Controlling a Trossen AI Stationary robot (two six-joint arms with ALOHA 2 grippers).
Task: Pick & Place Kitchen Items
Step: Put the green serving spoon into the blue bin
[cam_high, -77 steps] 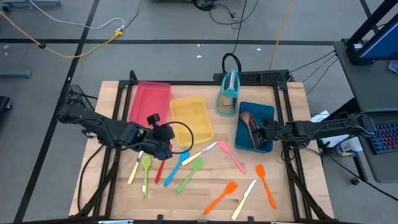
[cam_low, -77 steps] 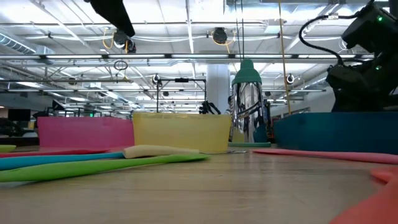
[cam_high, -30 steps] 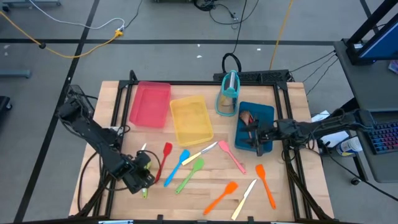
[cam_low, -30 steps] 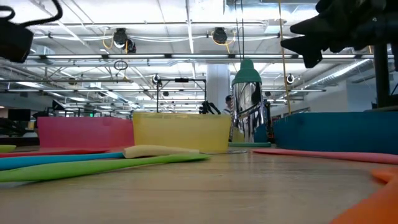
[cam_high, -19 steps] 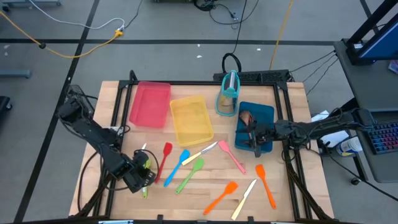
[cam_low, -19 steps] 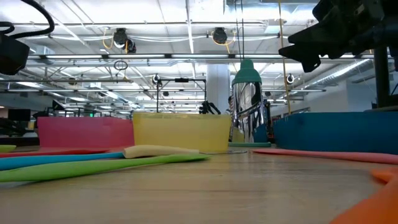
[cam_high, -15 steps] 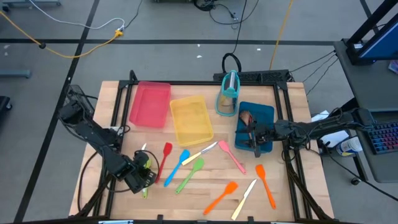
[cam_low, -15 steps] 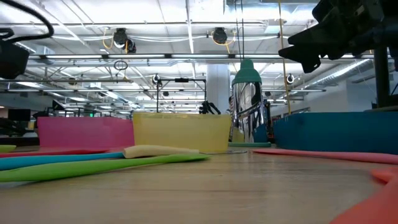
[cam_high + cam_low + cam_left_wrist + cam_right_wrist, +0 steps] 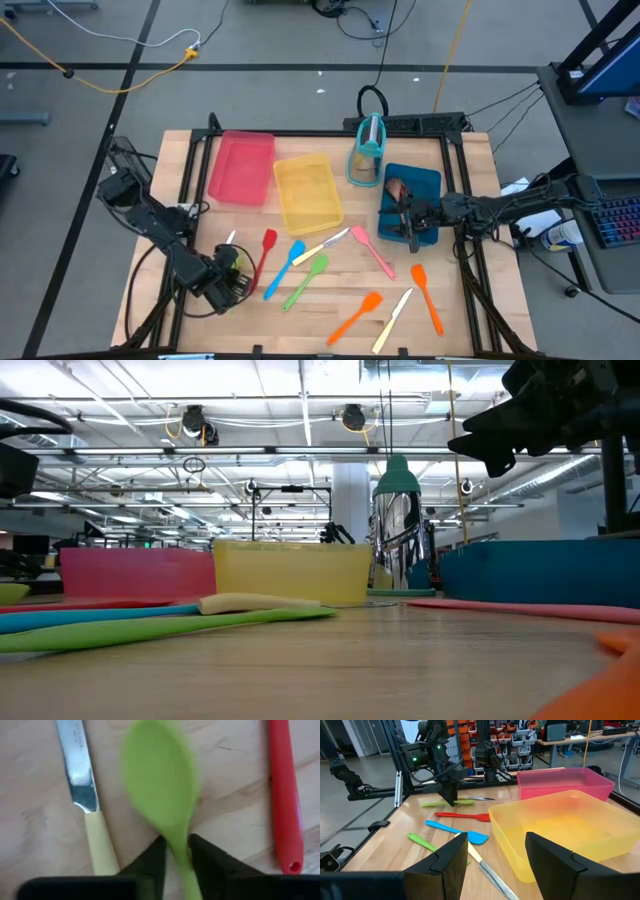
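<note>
A green spoon [image 9: 160, 780] lies on the wooden table near its front left corner. My left gripper [image 9: 177, 862] points down at it and is shut on it. Beside the spoon lie a cream-handled knife [image 9: 92, 820] and a red spatula [image 9: 285, 805]. The right wrist view shows the same gripper [image 9: 451, 790] over the spoon [image 9: 440, 803]. My right gripper [image 9: 495, 865] is open and holds nothing, level above the blue tray [image 9: 425, 185]. Blue [image 9: 285, 268], green [image 9: 307, 280], pink [image 9: 372, 250] and orange [image 9: 357, 315] spatulas lie flat mid-table. My left gripper pinches the green spoon's neck [image 9: 176, 845], just behind the bowl, between its two fingers [image 9: 152, 862]. The fingers come from above, pointing down, and lie across the handle. The spoon lies flat on the table, its bowl clear of the fingers.
A red tray [image 9: 240, 165] and a yellow tray [image 9: 307, 190] stand at the back of the table, with a teal upright holder [image 9: 367, 150] to their right. A second orange spatula [image 9: 427, 295] and a knife [image 9: 393, 320] lie at the front right.
My left gripper has sunk toward the table over the green spoon. The utensils on the table lie where they were.
</note>
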